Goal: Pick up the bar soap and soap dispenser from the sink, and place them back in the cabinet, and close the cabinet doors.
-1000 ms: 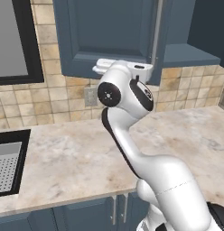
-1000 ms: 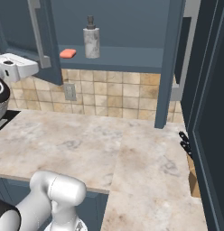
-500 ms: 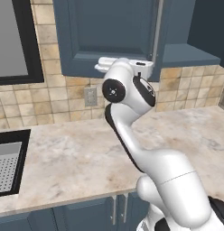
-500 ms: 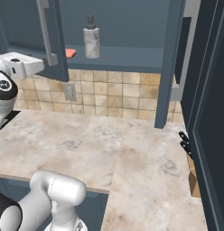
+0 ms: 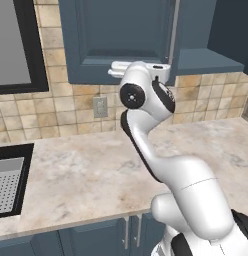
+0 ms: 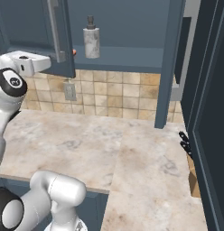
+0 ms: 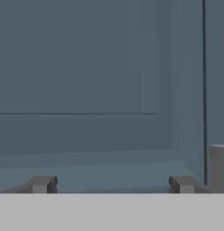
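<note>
The soap dispenser (image 6: 91, 38) stands upright on the blue shelf of the open cabinet (image 6: 127, 56). Just an orange sliver of the bar soap (image 6: 74, 52) peeks past the edge of the left cabinet door (image 6: 32, 31), beside its long silver handle (image 6: 54, 27). My gripper (image 7: 113, 185) is open and empty, its fingertips (image 7: 44, 184) close against that door's blue panel (image 7: 86, 67). From the left base view the white hand (image 5: 141, 70) is at the lower edge of that door (image 5: 121, 35). The right door (image 6: 170, 67) stands open, edge-on. The sink (image 5: 28, 180) lies at the far left.
A marbled counter (image 6: 86, 140) runs under the cabinet, with a tiled wall and a wall outlet (image 6: 69, 92) behind it. A knife block (image 6: 189, 158) sits at the right next to a tall dark blue panel (image 6: 211, 113). A black-framed window (image 5: 16, 45) is above the sink.
My hand has shifted right and up against the left door, which has swung further towards shut. The door now covers most of the bar soap.
</note>
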Controlling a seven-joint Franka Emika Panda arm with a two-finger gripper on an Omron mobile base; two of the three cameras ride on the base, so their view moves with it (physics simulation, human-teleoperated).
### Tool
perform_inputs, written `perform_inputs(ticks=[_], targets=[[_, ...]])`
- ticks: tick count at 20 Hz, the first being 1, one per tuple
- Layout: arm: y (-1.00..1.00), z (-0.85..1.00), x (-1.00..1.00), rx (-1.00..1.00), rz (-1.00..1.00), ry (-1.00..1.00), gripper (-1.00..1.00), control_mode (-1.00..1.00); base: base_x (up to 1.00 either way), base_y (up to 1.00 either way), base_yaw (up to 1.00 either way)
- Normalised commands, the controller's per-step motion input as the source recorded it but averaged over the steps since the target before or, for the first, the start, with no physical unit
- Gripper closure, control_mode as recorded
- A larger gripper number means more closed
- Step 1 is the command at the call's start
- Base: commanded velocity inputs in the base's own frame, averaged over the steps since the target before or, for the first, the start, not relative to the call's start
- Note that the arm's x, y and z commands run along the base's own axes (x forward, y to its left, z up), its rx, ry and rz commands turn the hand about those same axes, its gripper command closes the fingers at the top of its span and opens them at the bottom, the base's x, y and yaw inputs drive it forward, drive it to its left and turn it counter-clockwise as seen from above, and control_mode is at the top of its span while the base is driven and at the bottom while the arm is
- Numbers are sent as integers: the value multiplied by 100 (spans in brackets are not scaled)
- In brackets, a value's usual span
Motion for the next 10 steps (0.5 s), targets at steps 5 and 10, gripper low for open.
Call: perform_inputs(ticks=[5, 10], targets=[[-21, 0, 40, 0, 3, 0, -100, -100, 0, 0, 0], [-20, -1, 39, 0, 5, 0, -100, -100, 0, 0, 0]])
